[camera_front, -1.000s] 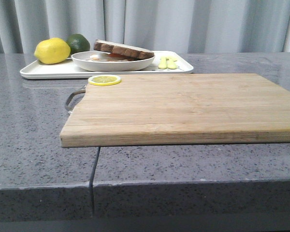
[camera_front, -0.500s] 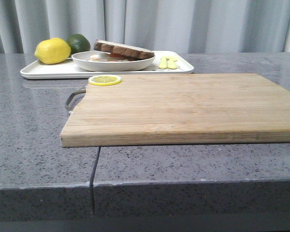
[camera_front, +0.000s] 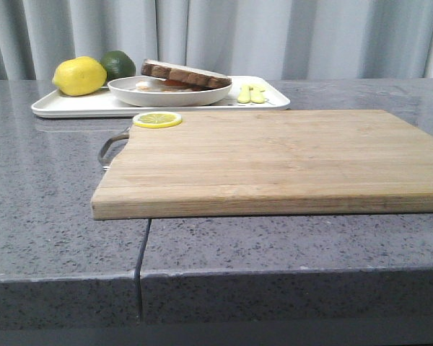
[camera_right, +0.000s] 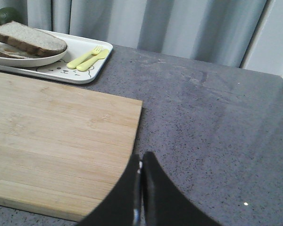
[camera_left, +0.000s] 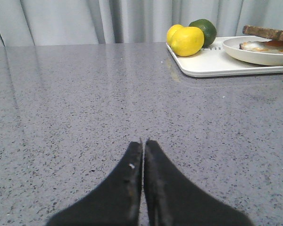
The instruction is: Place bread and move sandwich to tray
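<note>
Item: tray (camera_front: 72, 107). We found it at the far left of the counter, white, low-rimmed, with small yellow cutlery (camera_front: 250, 94) lying at its right end. Two lemons (camera_front: 79, 76) and an avocado (camera_front: 119, 63) sat at its left end.

Item: plate (camera_front: 137, 96). We recorded it as resting on the tray, between the fruit and the cutlery.

Item: sandwich (camera_front: 175, 81). It lay in the plate; egg white and an orange-red patch showed under the top slice.

Item: bread (camera_front: 184, 73). The dark-crusted slice lay tilted on top of the sandwich, one edge over the plate's rim.

Item: cutting board (camera_front: 274, 158). It lay nearer the robot, just in front of the tray, with a lemon slice (camera_front: 156, 120) at its far left corner and nothing else on it.

Item: left gripper (camera_left: 142, 146). Its fingers were pressed together with nothing between them, low over bare counter, well apart from the tray.

Item: right gripper (camera_right: 141, 162). Likewise closed and empty, over the near right edge of the board.

Status: we judged both steps finished, bread on top and sandwich on the tray. Nothing appeared left, beyond perhaps parking the arms.
</note>
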You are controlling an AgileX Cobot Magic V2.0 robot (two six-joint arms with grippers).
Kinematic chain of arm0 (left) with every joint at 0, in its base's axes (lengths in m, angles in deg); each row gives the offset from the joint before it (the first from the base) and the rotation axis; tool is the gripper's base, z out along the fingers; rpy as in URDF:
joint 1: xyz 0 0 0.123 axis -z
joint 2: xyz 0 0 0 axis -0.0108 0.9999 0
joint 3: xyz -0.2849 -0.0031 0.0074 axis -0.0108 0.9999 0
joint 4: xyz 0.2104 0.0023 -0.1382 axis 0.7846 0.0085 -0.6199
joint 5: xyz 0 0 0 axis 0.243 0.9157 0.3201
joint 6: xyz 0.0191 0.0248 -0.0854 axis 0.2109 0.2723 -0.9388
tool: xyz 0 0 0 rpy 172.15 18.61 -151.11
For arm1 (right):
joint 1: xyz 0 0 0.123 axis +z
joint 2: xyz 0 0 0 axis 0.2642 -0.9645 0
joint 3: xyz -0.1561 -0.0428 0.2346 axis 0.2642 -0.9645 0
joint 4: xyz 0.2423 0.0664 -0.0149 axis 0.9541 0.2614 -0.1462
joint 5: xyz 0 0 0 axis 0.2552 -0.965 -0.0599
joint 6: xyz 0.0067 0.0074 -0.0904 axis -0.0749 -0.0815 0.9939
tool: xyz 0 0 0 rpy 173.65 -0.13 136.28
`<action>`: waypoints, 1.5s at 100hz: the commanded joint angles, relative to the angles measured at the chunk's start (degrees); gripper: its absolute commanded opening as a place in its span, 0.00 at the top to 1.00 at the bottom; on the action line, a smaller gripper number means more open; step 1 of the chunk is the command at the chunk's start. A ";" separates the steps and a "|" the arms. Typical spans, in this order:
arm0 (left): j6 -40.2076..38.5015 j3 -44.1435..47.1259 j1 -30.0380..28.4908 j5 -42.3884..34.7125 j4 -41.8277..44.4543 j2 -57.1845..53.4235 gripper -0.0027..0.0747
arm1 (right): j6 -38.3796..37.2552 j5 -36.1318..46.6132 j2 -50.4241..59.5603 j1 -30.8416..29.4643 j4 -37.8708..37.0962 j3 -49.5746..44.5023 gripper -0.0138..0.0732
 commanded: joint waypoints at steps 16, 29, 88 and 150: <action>-0.76 0.82 0.24 -5.10 -1.33 -1.91 0.99 | 0.05 4.30 -0.35 -0.33 -0.13 1.50 0.98; -0.76 0.82 0.24 -5.10 -1.33 -1.91 0.99 | 0.05 4.30 -0.35 -0.33 -0.13 1.50 0.98; -0.76 0.82 0.24 -5.10 -1.33 -1.91 0.99 | 0.05 4.56 -0.29 -0.33 -0.13 1.37 0.98; -0.76 0.82 0.24 -5.10 -1.33 -1.91 0.99 | -12.30 13.45 14.44 -0.45 -5.29 -19.55 0.98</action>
